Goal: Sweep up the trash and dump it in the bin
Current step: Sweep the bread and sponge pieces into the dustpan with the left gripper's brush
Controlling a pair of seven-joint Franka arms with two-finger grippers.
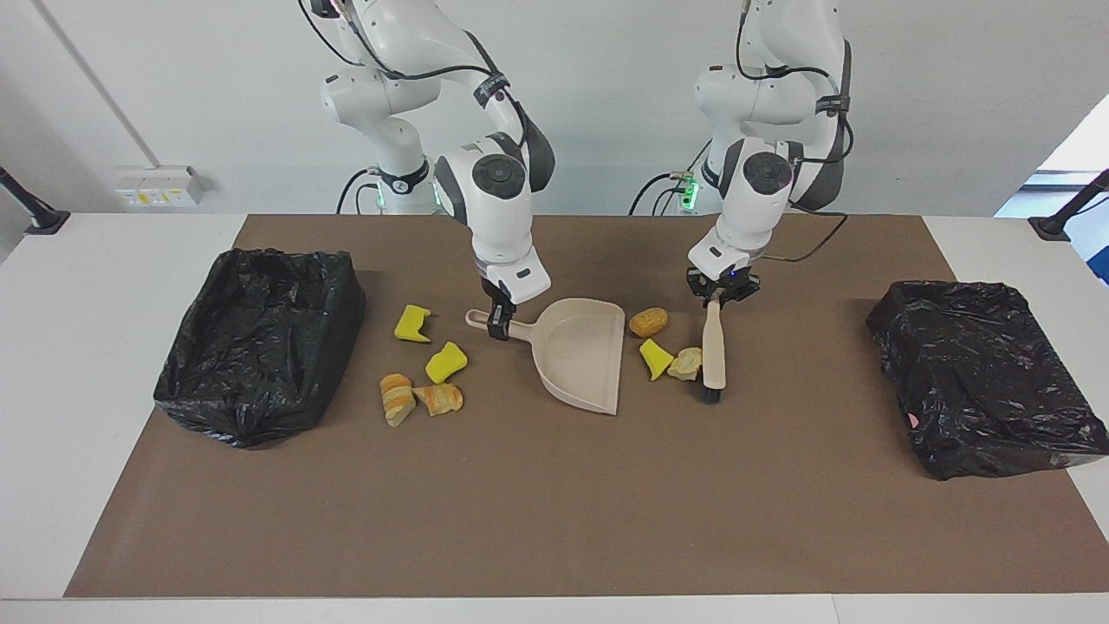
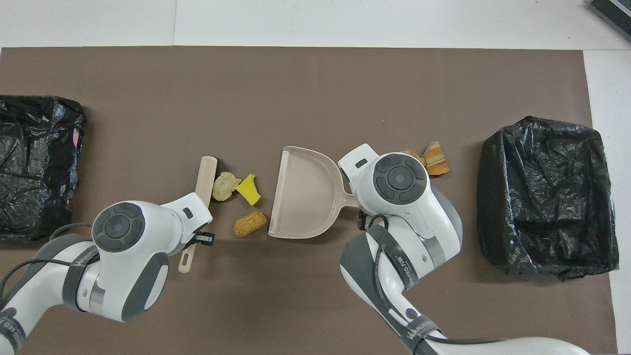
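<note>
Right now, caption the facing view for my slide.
Left gripper holds the brush against trash beside the dustpan; right gripper at the dustpan's handle.

A brown mat (image 1: 554,520) covered the white bench (image 1: 78,364); a wall socket (image 1: 160,185) sat above it; black clamp stands (image 1: 1070,212) gripped both ends.

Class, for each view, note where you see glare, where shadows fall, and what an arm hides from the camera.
Facing view: the black bin bag toward the right arm's end shows glossy highlights; shadows under the dustpan and brush are soft. Overhead view: the right arm covers some trash, leaving only striped bread pieces peeking out; faint arm shadows lie on the brown mat.
</note>
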